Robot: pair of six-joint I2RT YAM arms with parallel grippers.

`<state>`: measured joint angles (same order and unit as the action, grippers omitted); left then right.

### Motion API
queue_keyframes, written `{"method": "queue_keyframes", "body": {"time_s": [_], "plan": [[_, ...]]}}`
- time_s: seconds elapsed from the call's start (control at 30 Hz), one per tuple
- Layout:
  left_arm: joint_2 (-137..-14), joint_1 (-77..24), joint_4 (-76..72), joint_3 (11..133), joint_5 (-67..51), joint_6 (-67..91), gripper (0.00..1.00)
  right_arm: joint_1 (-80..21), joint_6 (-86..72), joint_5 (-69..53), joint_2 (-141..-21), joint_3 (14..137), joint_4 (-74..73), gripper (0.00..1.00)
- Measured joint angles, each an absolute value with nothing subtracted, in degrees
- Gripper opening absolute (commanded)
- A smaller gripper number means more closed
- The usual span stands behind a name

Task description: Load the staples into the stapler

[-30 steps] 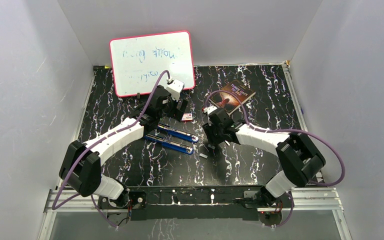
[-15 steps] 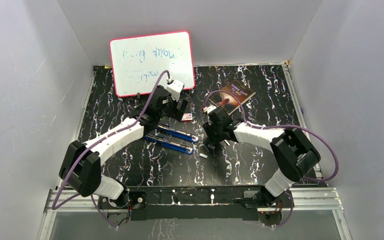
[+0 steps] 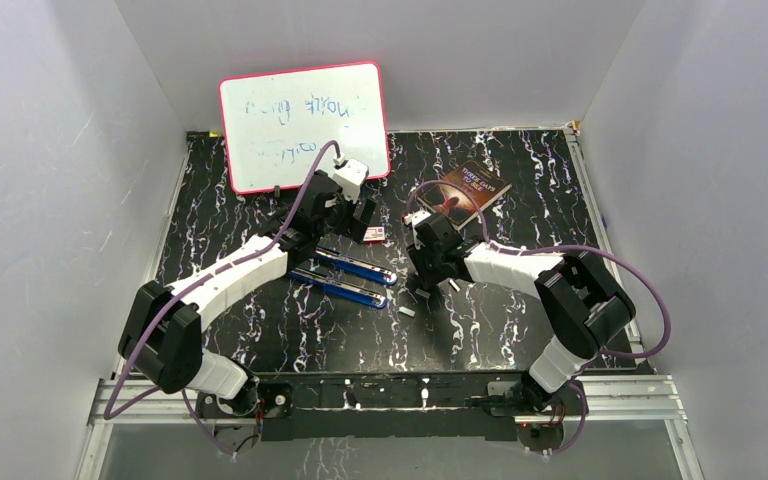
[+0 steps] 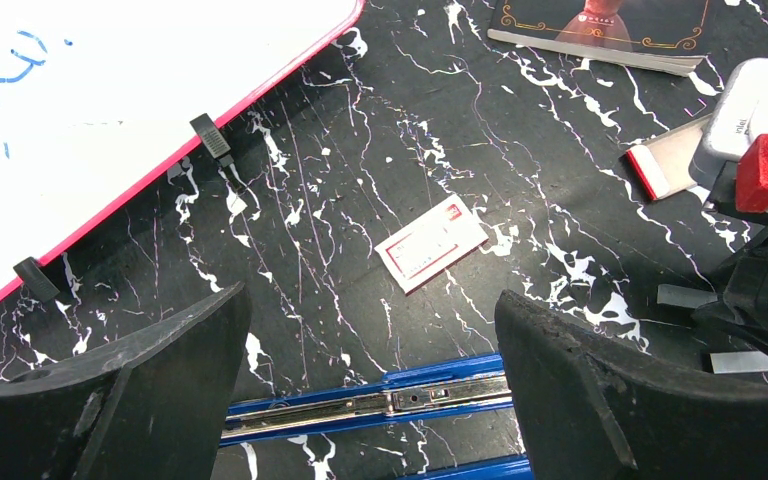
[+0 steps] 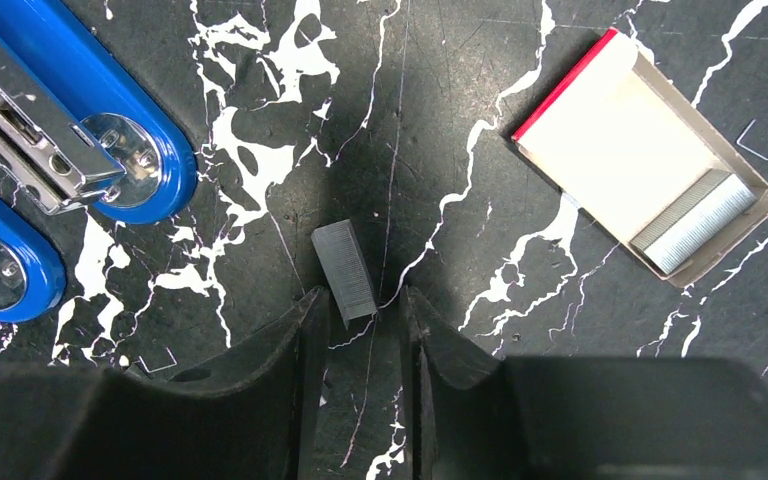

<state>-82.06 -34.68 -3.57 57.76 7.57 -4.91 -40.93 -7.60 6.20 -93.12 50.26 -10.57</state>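
Observation:
The blue stapler (image 3: 345, 278) lies opened flat left of centre, its metal channel (image 4: 380, 400) facing up. My left gripper (image 4: 370, 310) hovers over it, open wide and empty. A short grey strip of staples (image 5: 345, 270) lies on the table just right of the stapler's rounded ends (image 5: 130, 160). My right gripper (image 5: 362, 300) stands low over it with its jaws narrowed. The strip's near end sits between the fingertips (image 5: 310, 310), with a gap still showing on the right side. More staples (image 5: 695, 222) rest in an open cardboard tray (image 5: 620, 140).
A small white box with a pink-red label (image 4: 432, 243) lies beyond the stapler. A whiteboard (image 3: 303, 125) leans at the back left, and a dark book (image 3: 472, 192) lies at the back right. Loose single staples (image 5: 755, 140) are scattered on the black marbled table.
The right gripper's jaws have narrowed around the staple strip's end, and the right arm has shifted slightly left. The left arm has not moved.

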Motion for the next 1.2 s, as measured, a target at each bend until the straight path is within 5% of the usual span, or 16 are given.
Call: {"method": "queue_keyframes", "body": {"time_s": [0.57, 0.9, 1.2], "plan": [[-82.1, -34.7, -3.7, 57.8, 7.0, -4.8, 0.92, -40.9, -7.9, 6.2, -91.2, 49.0, -9.7, 0.14], [-78.7, -34.0, -5.2, 57.4, 3.0, 2.6, 0.94, -40.1, -12.0, 6.6, -78.0, 46.6, -4.2, 0.07], [-62.7, -31.5, -23.4, 48.2, -8.3, 20.4, 0.92, -38.1, -16.4, -4.7, -60.3, 38.4, 13.5, 0.0]]}}
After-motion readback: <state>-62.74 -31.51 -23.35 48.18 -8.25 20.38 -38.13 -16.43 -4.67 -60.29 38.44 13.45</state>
